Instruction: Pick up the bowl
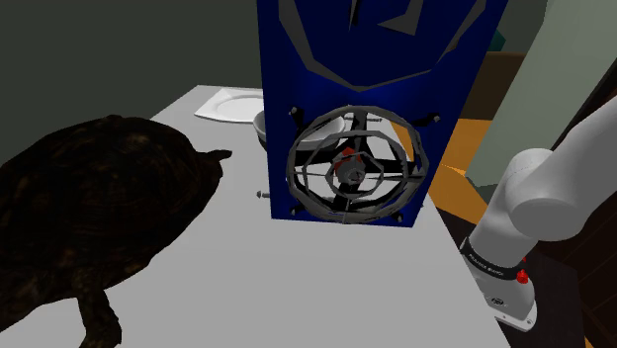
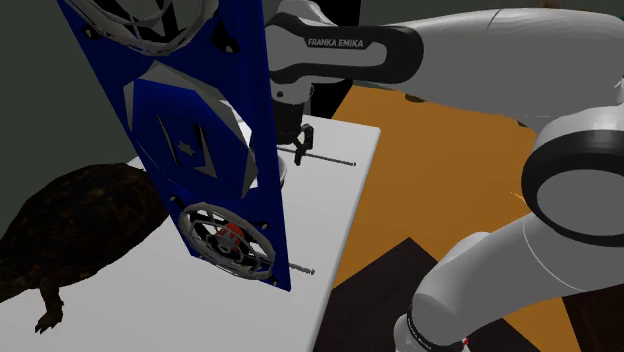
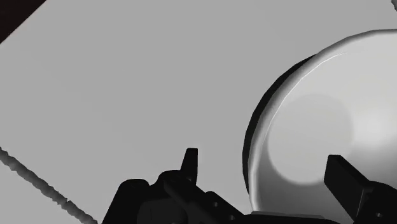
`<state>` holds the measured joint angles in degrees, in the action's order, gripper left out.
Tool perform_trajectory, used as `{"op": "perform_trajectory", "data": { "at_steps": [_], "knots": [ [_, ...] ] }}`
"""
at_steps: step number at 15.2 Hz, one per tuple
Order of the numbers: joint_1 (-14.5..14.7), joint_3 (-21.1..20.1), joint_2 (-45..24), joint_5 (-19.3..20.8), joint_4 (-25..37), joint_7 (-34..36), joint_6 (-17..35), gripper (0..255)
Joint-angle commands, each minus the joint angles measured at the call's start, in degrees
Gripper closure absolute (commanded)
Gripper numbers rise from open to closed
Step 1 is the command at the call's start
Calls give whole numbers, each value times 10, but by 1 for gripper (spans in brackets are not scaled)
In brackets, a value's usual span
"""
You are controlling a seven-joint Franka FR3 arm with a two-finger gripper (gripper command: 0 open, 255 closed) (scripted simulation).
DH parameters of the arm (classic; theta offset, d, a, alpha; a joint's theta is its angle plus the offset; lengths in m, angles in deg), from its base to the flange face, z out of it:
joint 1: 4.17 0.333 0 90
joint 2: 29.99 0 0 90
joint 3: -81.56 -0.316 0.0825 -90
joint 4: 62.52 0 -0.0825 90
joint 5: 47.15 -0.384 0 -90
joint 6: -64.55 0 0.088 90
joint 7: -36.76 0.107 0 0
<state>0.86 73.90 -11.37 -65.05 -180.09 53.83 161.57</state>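
A pale grey bowl [image 1: 265, 127] sits on the white table [image 1: 227, 287], mostly hidden behind a tall blue panel in the shoulder view. In the wrist view the bowl [image 3: 331, 127] lies close below my gripper [image 3: 267, 172]. The gripper is open and straddles the bowl's near rim. One finger [image 3: 191, 160] is outside the wall and the other finger [image 3: 347, 181] is over the bowl's inside. Neither finger visibly touches the rim. In the second exterior view the gripper [image 2: 299, 143] hangs low over the table, just behind the blue panel's edge.
A tall blue panel [image 1: 366, 89] with a wire-guarded fan [image 1: 351, 168] stands beside the bowl. A large dark turtle [image 1: 94, 217] takes up the table's left in the shoulder view. A white plate [image 1: 232, 104] lies at the far edge. A thin rod [image 2: 332, 160] lies near the gripper.
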Motion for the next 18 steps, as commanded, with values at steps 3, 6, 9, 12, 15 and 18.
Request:
{"op": "perform_trajectory", "data": {
  "at_steps": [3, 6, 9, 12, 15, 18],
  "knots": [
    [0, -1, 0, -1, -19, -4, 18, 0],
    [0, -1, 0, -1, -18, -5, 18, 255],
    [0, -1, 0, -1, -18, -5, 18, 255],
    [0, -1, 0, -1, -18, -5, 18, 255],
    [0, 0, -1, 0, -3, -1, 4, 255],
    [0, 1, -2, 1, 22, 5, -18, 255]
  ]
}}
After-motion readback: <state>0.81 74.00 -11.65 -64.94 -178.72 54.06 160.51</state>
